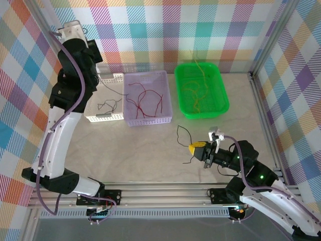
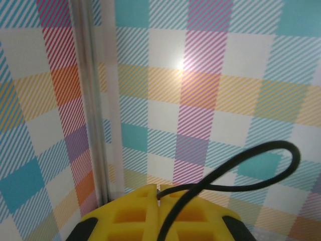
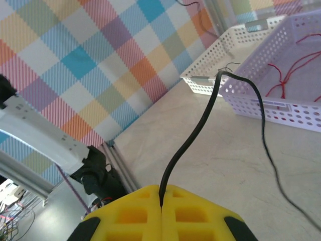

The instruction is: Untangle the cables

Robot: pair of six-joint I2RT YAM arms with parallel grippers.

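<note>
My right gripper [image 1: 193,149] hovers well above the near right of the table, its yellow fingers shut on a black cable [image 1: 181,133] that curls up and away from it. In the right wrist view this black cable [image 3: 200,125] rises out of the closed right gripper [image 3: 161,188]. My left gripper [image 1: 94,54] is raised high at the back left. In the left wrist view the left gripper [image 2: 159,188] is shut on another black cable [image 2: 261,150] that loops in front of the wall. Red cables [image 1: 145,100] lie in the lilac basket [image 1: 167,95], orange-yellow ones [image 1: 196,93] in the green basket [image 1: 220,85].
A white basket [image 1: 116,116] at the back left holds thin black wires [image 1: 109,105]. The checked wall and an aluminium post [image 2: 93,100] stand close in front of the left gripper. Bare tabletop [image 1: 135,150] lies between the baskets and the arm bases.
</note>
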